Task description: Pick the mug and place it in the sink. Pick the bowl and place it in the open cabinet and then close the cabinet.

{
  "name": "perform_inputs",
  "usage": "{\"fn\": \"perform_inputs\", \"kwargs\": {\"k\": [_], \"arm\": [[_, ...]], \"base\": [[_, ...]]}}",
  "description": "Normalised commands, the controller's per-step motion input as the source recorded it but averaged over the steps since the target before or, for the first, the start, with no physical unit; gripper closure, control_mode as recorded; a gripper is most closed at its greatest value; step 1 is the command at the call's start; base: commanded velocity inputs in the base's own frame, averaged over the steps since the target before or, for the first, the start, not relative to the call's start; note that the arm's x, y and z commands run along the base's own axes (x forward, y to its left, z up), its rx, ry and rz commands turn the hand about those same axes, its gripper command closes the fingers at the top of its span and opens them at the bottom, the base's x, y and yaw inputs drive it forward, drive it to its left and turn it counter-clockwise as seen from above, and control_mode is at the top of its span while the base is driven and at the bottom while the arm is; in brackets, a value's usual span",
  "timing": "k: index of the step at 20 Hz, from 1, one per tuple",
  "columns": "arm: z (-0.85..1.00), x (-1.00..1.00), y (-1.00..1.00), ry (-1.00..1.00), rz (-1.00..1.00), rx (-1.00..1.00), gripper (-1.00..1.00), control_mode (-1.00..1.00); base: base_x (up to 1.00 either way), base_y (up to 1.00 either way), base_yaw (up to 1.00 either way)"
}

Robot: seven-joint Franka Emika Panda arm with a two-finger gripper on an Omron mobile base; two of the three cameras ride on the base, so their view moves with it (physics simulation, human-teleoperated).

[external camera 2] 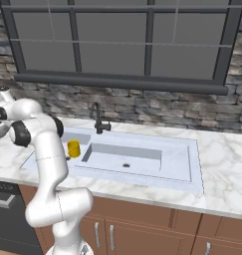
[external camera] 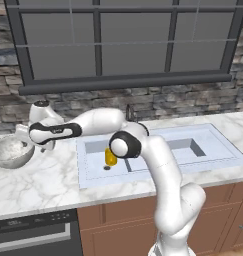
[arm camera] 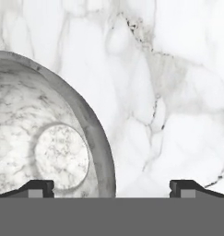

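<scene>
Bare marble counter (arm camera: 178, 92) is seen beside the bowl (arm camera: 44, 138) on one side in the hand view; no object lies there. One fingertip (arm camera: 37, 188) is placed over the bowl's interior, the other over bare counter, so the bowl's rim is straddled by the wide-apart jaws of the gripper (arm camera: 111, 188).

The mug (external camera: 110, 158) stands upright inside the left basin of the sink (external camera: 218, 150), near the drain. The right basin is unoccupied. The faucet (external camera 2: 98, 119) rises behind the sink. The stone wall (external camera 2: 157, 109) closes off the back of the counter.
</scene>
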Motion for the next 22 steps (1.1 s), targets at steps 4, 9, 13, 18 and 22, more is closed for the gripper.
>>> {"fn": "perform_inputs", "kwargs": {"k": [4,9,13,18,22], "arm": [[-0.10,0.16,0.15,0.00,0.00,0.00,-1.00,-1.00],[-0.28,0.00,0.01,0.00,0.00,0.03,-1.00,-1.00],[-0.32,0.00,0.00,0.00,0.00,0.03,-1.00,-1.00],[-0.13,0.00,0.01,0.00,0.00,0.01,1.00,-1.00],[0.00,0.00,0.00,0.00,0.00,0.00,1.00,-1.00]], "base": [[0.00,0.00,0.00],[0.00,0.00,0.00],[0.00,0.00,0.00],[0.00,0.00,0.00],[0.00,0.00,0.00]]}}
